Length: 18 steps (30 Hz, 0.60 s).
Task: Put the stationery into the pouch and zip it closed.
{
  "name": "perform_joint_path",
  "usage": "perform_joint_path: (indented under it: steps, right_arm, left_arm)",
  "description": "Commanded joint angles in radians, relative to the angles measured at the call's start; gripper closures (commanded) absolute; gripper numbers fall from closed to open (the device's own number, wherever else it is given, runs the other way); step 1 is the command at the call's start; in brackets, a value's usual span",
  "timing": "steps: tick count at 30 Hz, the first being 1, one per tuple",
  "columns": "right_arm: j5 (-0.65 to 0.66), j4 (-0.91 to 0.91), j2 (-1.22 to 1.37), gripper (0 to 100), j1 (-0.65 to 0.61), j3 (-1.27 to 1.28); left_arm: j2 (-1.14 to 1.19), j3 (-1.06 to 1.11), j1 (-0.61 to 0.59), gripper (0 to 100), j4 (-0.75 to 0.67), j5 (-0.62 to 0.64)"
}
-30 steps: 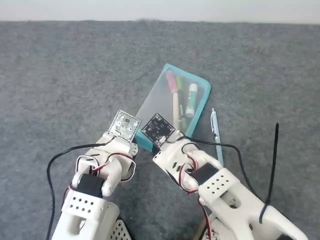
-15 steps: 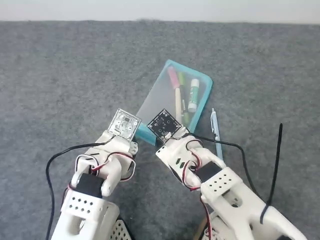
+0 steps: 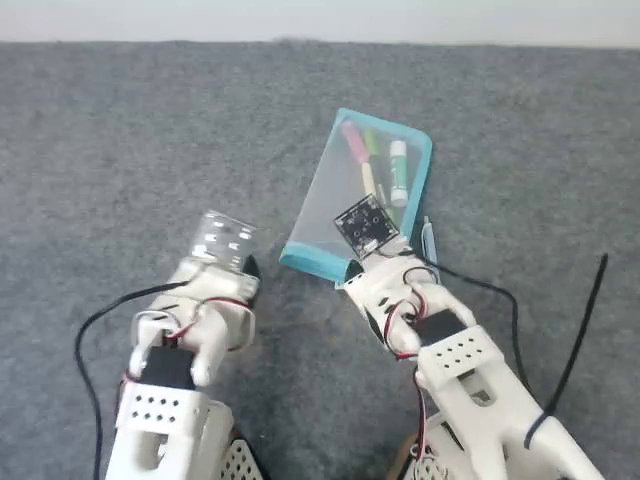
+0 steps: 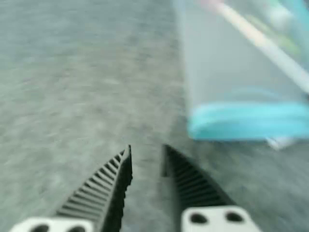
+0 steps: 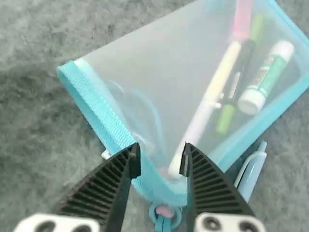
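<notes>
The translucent pouch [image 3: 325, 205] with teal edging lies on the grey carpet, holding a pink marker [image 3: 352, 140], a green highlighter, a white pen and a glue stick [image 3: 400, 165]. My right gripper [image 5: 158, 154] is at the pouch's [image 5: 159, 82] near zipper edge, its jaws part open over that edge. The zipper pull [image 5: 161, 212] sits close under them. A light-blue pen [image 3: 431, 245] lies outside, along the pouch's right side. My left gripper [image 4: 146, 157] hovers over bare carpet, slightly open and holding nothing, a short way off the pouch's [image 4: 231, 72] near corner.
Grey carpet [image 3: 120, 150] covers the table on every side. Black cables [image 3: 590, 310] trail from the right arm at the lower right, and another loops by the left arm [image 3: 195, 330].
The right gripper moved right and forward, swinging the pouch's near end with it. The left gripper came off the pouch's corner and drew away to the left.
</notes>
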Motion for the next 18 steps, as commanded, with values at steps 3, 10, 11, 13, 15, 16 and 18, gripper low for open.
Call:
perform_joint_path:
  steps: [3,10,11,13,15,16,18]
  right_arm:
    - [0.0,0.056,-0.038,86.4,-0.077,-0.077]
    - [0.175,0.051,-0.031,86.1,-0.137,-0.077]
    - [0.184,0.051,-0.031,84.6,-0.14,-0.077]
    - [0.244,0.05,-0.03,79.9,-0.142,-0.08]
    - [0.299,0.045,-0.007,78.6,-0.137,-0.092]
    - [0.336,0.038,0.015,78.6,-0.137,-0.098]
    - [0.405,0.033,0.074,78.6,-0.136,-0.127]
  left_arm:
    - [0.008,-0.028,-0.12,84,-0.054,0.026]
    - [0.003,-0.018,-0.118,84,-0.057,0.026]
    - [0.003,-0.018,-0.115,84,-0.057,0.026]
    - [0.003,-0.016,-0.092,84,-0.055,0.026]
    - [0.008,-0.015,-0.075,84,-0.054,0.026]
    - [0.009,-0.015,-0.072,84,-0.054,0.026]
    - [0.009,-0.015,-0.072,84,-0.054,0.026]
